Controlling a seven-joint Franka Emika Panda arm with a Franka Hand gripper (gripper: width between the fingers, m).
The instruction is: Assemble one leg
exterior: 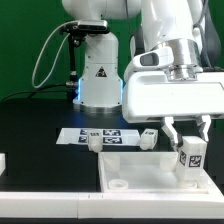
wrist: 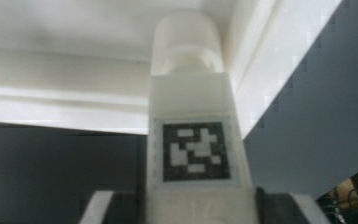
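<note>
My gripper [exterior: 189, 140] is shut on a leg [exterior: 190, 155], a chunky white post with a black-and-white tag on its side. It holds the leg upright over the right end of the large flat white panel [exterior: 140, 165]; I cannot tell whether the leg touches the panel. In the wrist view the leg [wrist: 194, 90] fills the middle, tag facing the camera, with my gripper [wrist: 194, 212] clamped on its near end and a finger [wrist: 108, 208] on each side. Two more legs [exterior: 92, 141] [exterior: 147, 138] lie on their sides behind the panel.
The marker board [exterior: 104, 132] lies behind the panel. The robot base [exterior: 98, 75] stands at the back centre. A white part [exterior: 3, 161] shows at the exterior view's left edge. The panel has a round hole [exterior: 118, 184] near its front.
</note>
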